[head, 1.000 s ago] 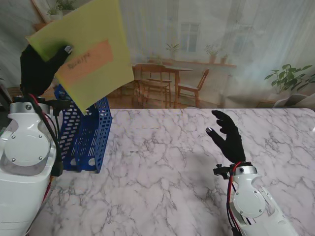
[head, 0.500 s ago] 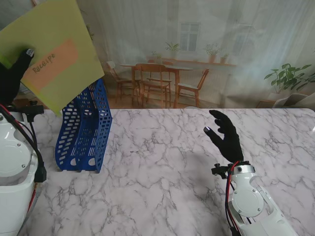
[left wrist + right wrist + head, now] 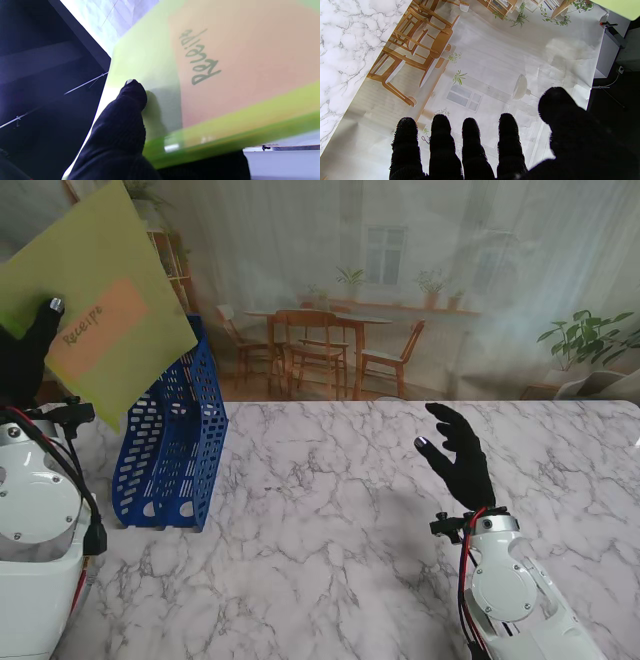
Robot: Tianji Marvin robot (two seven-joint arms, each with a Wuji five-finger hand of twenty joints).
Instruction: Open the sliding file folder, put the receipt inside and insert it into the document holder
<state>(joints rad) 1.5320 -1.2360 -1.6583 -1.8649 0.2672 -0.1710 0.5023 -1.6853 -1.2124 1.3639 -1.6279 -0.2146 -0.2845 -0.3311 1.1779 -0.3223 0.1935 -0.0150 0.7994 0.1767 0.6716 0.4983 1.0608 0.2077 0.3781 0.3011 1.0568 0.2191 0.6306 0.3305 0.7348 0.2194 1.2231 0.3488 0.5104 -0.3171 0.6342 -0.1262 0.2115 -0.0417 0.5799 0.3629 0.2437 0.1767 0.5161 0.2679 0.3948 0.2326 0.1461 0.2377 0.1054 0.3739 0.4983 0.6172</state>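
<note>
Green folder [image 3: 100, 300] gripped by left hand [image 3: 25, 360]; wrist view reveals receipt [image 3: 237, 57]; right hand [image 3: 458, 455] splayed.

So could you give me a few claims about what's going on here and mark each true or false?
1. The left hand holds the green folder up in the air. True.
2. The folder already sits in the blue holder. False: it is held above the holder, not inserted.
3. The receipt shows through the folder's cover. True.
4. The right hand grips the holder. False: it is open over the table, fingers apart, holding nothing.
5. The holder stands at the table's left side. True.
</note>
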